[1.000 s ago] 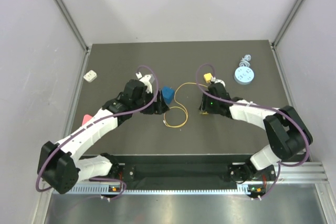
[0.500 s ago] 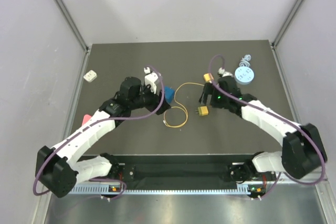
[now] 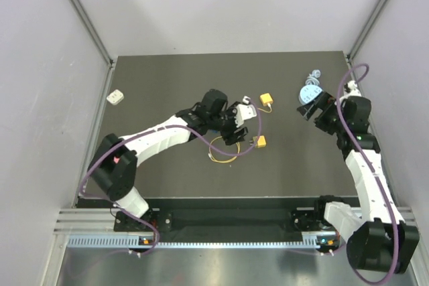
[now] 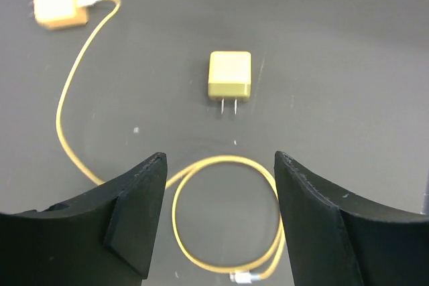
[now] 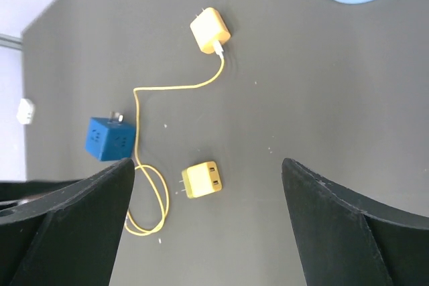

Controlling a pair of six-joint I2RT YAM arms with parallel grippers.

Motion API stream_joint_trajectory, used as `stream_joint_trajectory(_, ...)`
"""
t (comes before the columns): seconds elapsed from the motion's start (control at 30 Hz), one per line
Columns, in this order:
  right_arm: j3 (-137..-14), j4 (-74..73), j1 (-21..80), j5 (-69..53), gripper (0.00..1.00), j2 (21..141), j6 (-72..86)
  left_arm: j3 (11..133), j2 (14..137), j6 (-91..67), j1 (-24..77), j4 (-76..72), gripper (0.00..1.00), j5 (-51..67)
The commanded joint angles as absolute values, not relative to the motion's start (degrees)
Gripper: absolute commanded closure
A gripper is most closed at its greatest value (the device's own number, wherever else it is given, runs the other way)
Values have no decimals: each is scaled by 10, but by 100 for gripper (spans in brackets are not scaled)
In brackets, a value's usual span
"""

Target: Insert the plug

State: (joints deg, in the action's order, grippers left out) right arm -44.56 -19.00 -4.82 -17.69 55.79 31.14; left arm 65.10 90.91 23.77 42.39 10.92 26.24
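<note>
The plug (image 3: pixel 266 99) is a small yellow block on the dark table, joined to a thin yellow cable (image 3: pixel 224 149) that coils into a loop. In the left wrist view the plug (image 4: pixel 59 13) lies far left and the cable loop (image 4: pixel 228 212) lies between my fingers. My left gripper (image 3: pixel 236 133) (image 4: pixel 220 160) hovers open over the loop and holds nothing. My right gripper (image 3: pixel 314 108) (image 5: pixel 208 164) is open and empty at the right, well away from the plug (image 5: pixel 210 29).
A second yellow block (image 3: pixel 259 141) (image 4: pixel 230 75) (image 5: pixel 202 179) with two prongs and no cable lies just ahead of the left gripper. A blue cube (image 5: pixel 110 138) sits beside the cable. A round blue-white disc (image 3: pixel 310 94) lies by the right gripper. A small white part (image 3: pixel 116 97) lies far left.
The right gripper opened, left the loose yellow block on the table and pulled back to the right. The left arm swung right, over the blue cube, to the cable loop.
</note>
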Motion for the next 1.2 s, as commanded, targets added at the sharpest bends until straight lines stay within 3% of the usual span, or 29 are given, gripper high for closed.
stream_joint_trajectory(0.0, -425, -186, -89, -221, 10, 521, 319, 702, 938, 316, 446, 93, 30, 276)
stream_joint_trajectory(0.17, -389, -156, -147, -287, 10, 496, 341, 733, 1017, 354, 480, 97, 30, 261)
stream_joint_trajectory(0.53, -375, -117, -149, -301, 11, 483, 344, 803, 1142, 393, 497, 83, 32, 265)
stream_joint_trajectory(0.93, -365, -116, -149, -311, 10, 467, 346, 820, 1190, 368, 497, 65, 36, 244)
stream_joint_trajectory(1.07, -355, -118, -149, -315, 10, 471, 349, 824, 1195, 358, 497, 82, 54, 255)
stream_joint_trajectory(1.1, -355, -117, -149, -322, 10, 475, 349, 825, 1191, 352, 497, 87, 72, 256)
stream_joint_trajectory(1.17, -358, -127, -149, -342, 10, 489, 346, 819, 1181, 345, 497, 91, 84, 252)
